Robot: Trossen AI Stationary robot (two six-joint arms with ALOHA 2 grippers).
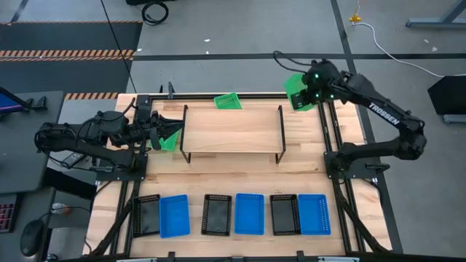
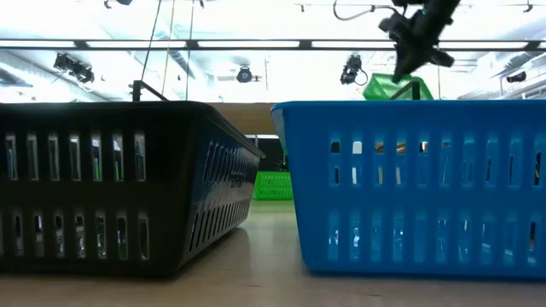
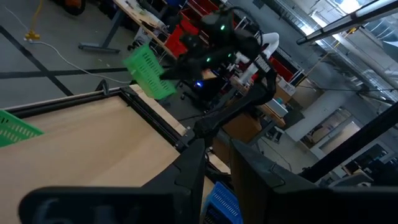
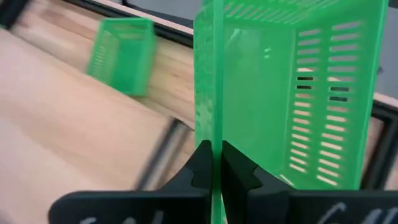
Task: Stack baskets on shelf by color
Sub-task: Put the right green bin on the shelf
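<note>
The right gripper (image 4: 216, 163) was clamped on the wall of a green basket (image 4: 292, 93), holding it in the air off the far right corner of the shelf (image 1: 231, 131). The left gripper (image 1: 169, 132) hung empty in the air near the shelf's left end, above another green basket (image 1: 170, 142). A third green basket (image 1: 227, 100) lay behind the shelf. Black and blue baskets waited in pairs along the table's near edge. The step looked like carrying green to the shelf; next, the right arm would need to swing inward and lower its basket flat on the plank.
</note>
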